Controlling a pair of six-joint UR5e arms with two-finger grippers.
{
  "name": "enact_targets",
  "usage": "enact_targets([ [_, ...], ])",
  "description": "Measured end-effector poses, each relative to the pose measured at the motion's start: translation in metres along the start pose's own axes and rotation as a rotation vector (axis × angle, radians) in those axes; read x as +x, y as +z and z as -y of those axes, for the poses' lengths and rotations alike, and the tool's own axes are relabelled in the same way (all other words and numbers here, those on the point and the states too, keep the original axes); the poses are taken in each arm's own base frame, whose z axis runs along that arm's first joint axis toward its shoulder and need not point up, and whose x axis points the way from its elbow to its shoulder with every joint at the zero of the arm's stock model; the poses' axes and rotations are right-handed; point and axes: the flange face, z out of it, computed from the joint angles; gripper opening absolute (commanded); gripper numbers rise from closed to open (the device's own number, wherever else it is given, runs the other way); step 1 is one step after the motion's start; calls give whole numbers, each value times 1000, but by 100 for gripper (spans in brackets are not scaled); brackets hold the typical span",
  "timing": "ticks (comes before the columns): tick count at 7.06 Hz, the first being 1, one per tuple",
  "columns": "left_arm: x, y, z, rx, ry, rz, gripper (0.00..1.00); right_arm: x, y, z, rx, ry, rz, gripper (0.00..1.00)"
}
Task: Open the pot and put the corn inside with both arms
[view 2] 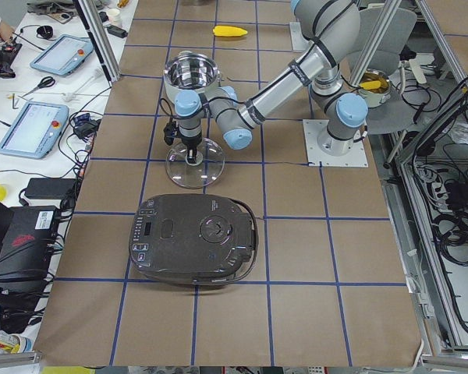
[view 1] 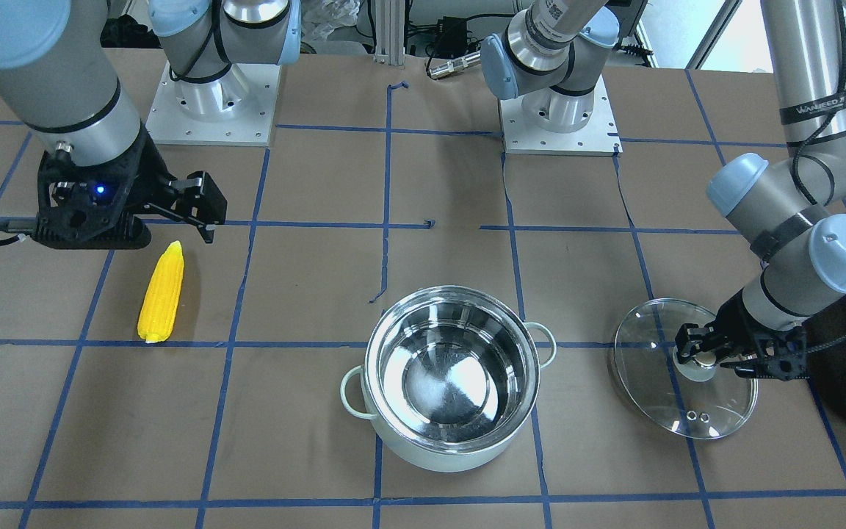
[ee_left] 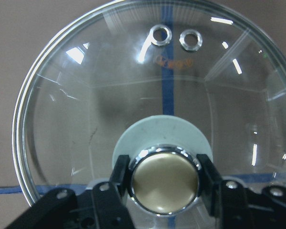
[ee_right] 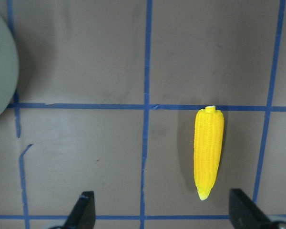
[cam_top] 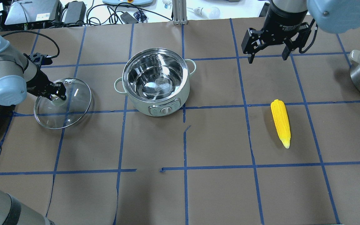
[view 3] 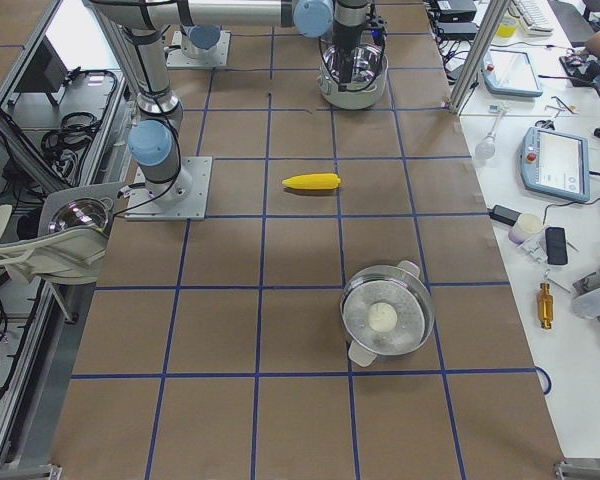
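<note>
Letting go of the metal knob (ee_left: 164,185) of the glass lid (ee_left: 86,95), my left gripper (view 1: 703,355) has its jaws about half open and opening. One finger stands on each side of the knob and both touch it, as the lower middle of the left wrist view shows. The lid is off the pot and sits low over the table (cam_top: 217,134) in the lower right of the front-facing view, apart from the pot; I cannot tell if its rim rests fully on the surface. The pot (cam_top: 142,101) stands upright and uncovered in the upper middle of the overhead view, with its shiny steel inside in plain sight. My right gripper (cam_top: 267,57) hangs in the upper right of that view with the jaws spread wide, touching no object. The corn (ee_right: 209,150) lies flat on the table in the right half of the overhead view, lower in the frame than the gripper and apart from it, with its pointed end toward the bottom edge. In the right wrist view the corn is right of centre, higher in the frame than both my fingertips and nearer to the right one.
</note>
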Motion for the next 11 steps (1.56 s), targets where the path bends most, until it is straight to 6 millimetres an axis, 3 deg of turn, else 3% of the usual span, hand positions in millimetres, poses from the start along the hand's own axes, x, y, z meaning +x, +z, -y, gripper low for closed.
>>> enact_targets([
  [1,-1,3,-2,6,-6,2,63,34,29,7,-4,28,-2,100],
  [3,1,3,-3,8,-18,10,87,95,80,6,4,42,-4,100],
  [5,7,-8,-4,4,-22,18,92,123,125,-5,21,20,-8,100],
  [6,14,-20,-7,-14,-20,12,92,133,147,-16,25,27,-11,91],
  [8,36,-69,-19,-42,-41,1,93,159,190,-41,6,65,3,98],
  [9,63,-109,-25,-41,-50,0,100,161,207,-52,11,73,6,100],
  [11,147,-197,-37,-11,-119,4,100,151,221,-56,58,79,37,100],
])
